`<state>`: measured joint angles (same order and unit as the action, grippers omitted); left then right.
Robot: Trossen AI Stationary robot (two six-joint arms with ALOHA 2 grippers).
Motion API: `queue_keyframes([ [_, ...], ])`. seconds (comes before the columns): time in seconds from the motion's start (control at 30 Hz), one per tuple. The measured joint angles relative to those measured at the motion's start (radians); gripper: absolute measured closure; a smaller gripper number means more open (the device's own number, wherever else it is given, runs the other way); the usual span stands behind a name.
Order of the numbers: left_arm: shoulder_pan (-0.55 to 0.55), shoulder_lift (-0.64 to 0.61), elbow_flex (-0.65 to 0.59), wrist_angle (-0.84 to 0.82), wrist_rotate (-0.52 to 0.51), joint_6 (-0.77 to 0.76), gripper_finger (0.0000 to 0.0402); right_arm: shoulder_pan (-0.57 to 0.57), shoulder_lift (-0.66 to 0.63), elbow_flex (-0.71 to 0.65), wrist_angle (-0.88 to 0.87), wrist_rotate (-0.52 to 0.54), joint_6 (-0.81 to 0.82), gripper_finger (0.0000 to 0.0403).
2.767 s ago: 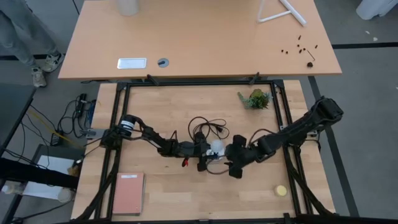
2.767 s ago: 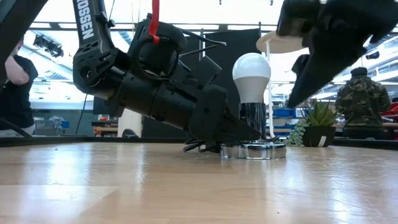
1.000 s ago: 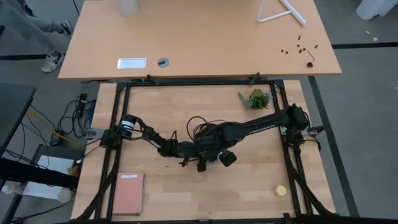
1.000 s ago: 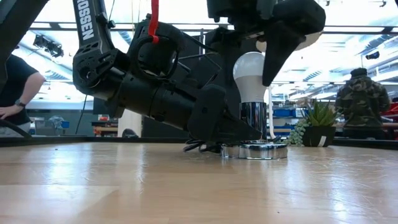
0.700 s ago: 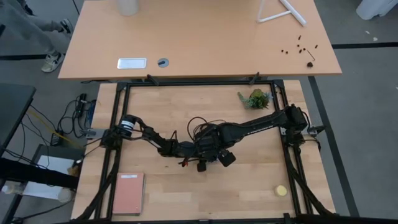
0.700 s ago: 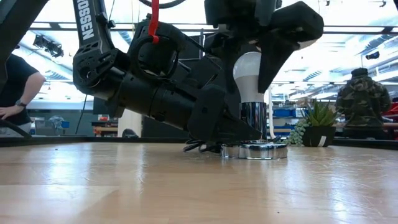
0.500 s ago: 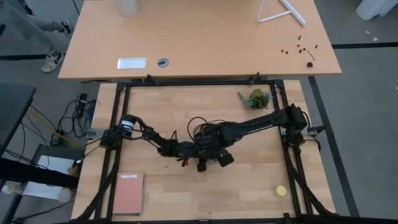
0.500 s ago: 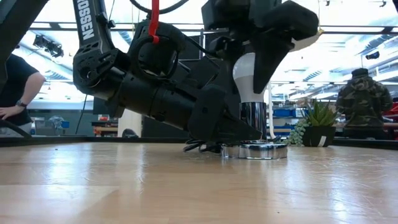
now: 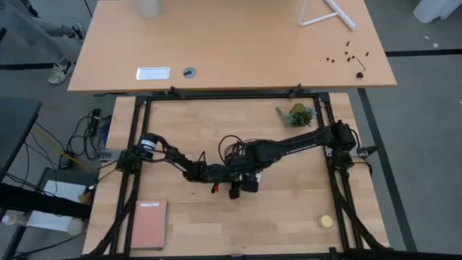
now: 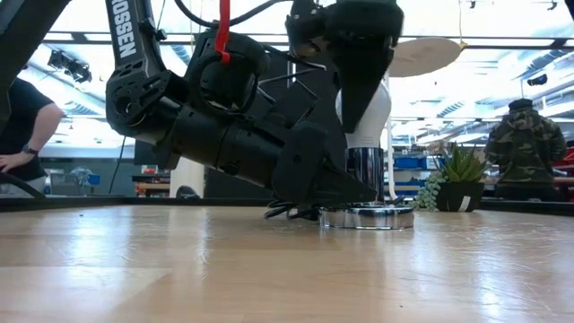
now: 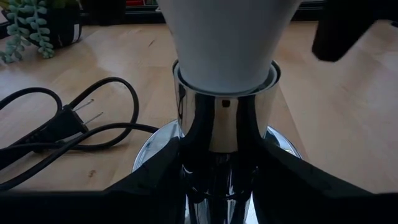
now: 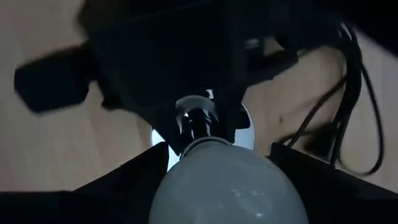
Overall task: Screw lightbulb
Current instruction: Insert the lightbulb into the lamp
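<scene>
The white lightbulb [image 10: 375, 115] stands upright with its narrow end in the chrome socket [image 10: 365, 173]. The socket rises from a round silver base [image 10: 368, 215] resting flat on the wooden table. My left gripper [image 11: 221, 186] lies low over the table, coming from the left, shut on the socket. My right gripper [image 12: 227, 186] comes down from above and is shut on the bulb. In the high view the right gripper [image 9: 247, 175] hides the bulb. The socket's black cord [image 11: 74, 127] lies loose on the table behind it. My left gripper pinches the chrome socket's lower stem [image 11: 219, 163] between its two fingers [image 11: 158, 180], coming nearly level from the table's left. The socket stays upright, its base on the table. My right gripper pinches the bulb's round dome [image 12: 227, 177] between its two fingers [image 12: 121, 180], pointing down from above. The bulb stands upright in the socket.
A small potted plant [image 9: 296, 114] stands at the far right, a yellow ball [image 9: 326, 221] near the right front, a pink notebook [image 9: 148, 224] at the front left. Another table [image 9: 231, 43] lies beyond the far edge. People [image 10: 525, 144] stand in the room behind.
My right gripper has shut on the bulb's dome and then rolled about its downward-pointing axis, its wrist block swinging toward the left. The bulb stays upright in the socket. The left gripper and the socket have kept still.
</scene>
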<state>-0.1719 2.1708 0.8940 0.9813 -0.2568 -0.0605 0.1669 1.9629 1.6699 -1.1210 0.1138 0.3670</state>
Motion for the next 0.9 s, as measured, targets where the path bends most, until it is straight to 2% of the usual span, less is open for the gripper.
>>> queue_keyframes([
  [0.2,0.000,0.000,0.000,-0.001,0.004,0.000,0.0206,-0.003,0.000,0.000,-0.012,0.016,0.290,0.0131],
  [0.43,0.000,0.000,0.000,-0.005,0.004,-0.021,0.0206,-0.014,0.000,0.000,-0.028,0.016,0.535,0.0120],
  [0.73,-0.001,0.000,0.000,-0.006,0.002,-0.023,0.0206,-0.018,-0.001,0.000,-0.015,0.015,0.462,0.0109],
  [0.9,-0.001,0.000,0.000,-0.007,0.002,-0.022,0.0206,-0.018,-0.003,0.000,0.016,0.015,0.344,0.0090],
])
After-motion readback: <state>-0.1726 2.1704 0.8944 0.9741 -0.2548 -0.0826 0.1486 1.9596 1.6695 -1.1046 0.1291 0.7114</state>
